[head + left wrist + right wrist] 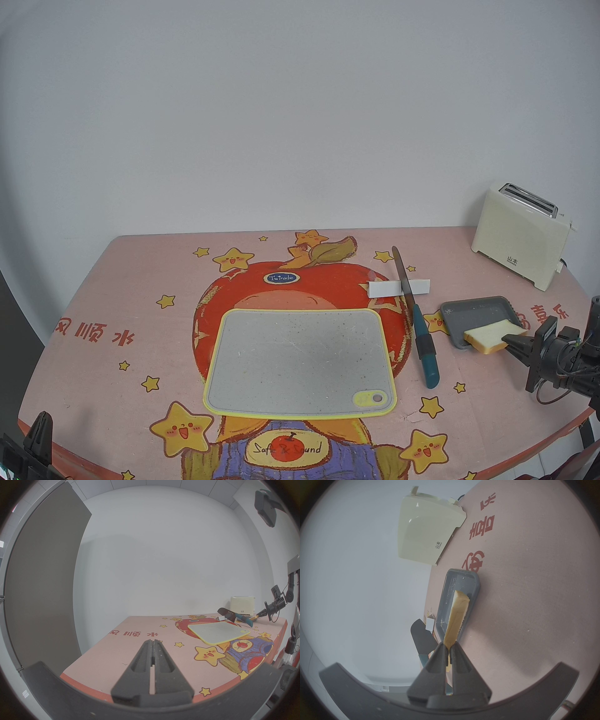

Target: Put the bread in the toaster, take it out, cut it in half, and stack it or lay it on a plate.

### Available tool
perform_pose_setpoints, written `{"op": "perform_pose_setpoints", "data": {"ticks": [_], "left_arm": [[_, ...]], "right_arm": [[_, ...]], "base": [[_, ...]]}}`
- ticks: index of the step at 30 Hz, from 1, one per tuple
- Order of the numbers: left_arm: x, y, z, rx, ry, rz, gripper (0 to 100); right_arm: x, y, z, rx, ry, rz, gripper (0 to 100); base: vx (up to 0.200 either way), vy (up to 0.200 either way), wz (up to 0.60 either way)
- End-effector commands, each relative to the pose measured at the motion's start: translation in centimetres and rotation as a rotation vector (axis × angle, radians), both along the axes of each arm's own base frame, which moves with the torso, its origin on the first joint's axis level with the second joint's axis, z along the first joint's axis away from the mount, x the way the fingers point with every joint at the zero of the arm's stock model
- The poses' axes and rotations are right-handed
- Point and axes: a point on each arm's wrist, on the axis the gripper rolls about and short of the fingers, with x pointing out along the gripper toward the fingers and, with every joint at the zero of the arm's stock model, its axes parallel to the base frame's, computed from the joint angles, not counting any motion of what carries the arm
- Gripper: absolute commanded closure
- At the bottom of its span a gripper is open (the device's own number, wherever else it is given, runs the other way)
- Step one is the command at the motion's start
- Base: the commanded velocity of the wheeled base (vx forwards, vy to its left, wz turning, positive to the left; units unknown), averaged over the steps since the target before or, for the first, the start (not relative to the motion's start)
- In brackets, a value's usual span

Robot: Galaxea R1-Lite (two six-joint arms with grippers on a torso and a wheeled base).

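In the head view, the right pincer (516,342) was clamped on the near edge of the bread (495,335). The slice lay almost flat, its long axis running straight out from the fingertips over the grey plate (475,309). The toaster (522,234) stood beyond the pincer.

In the left wrist view, the left pincer (153,664) hung shut above the desk (109,658).

In the right wrist view, the bread showed edge-on, pointing ahead of the pincer along the plate.

Red characters (94,330) mark the desk cloth (156,269) near both sides. A lettered badge sits on its apple picture (331,289). A logo (512,260) marks the toaster (522,234).
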Motion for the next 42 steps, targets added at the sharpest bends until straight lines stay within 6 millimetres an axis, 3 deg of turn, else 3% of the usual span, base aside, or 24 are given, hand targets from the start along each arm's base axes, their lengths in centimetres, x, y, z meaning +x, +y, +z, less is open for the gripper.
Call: {"op": "perform_pose_setpoints", "data": {"ticks": [1, 21, 42], "left_arm": [[0.1, 0.0, -0.5, 0.0, 0.01, 0.001, 100], [0.1, 0.0, -0.5, 0.0, 0.01, 0.001, 100], [0.1, 0.0, -0.5, 0.0, 0.01, 0.001, 100]], "right_arm": [[-0.1, 0.0, 0.1, 0.0, -0.006, 0.001, 100], [0.2, 0.0, 0.5, -0.091, -0.059, 0.046, 100], [-1.7, -0.1, 2.8, -0.502, -0.346, 0.216, 100]], "base": [[0.0, 0.0, 0.0], [0.0, 0.0, 0.0], [0.0, 0.0, 0.0]]}}
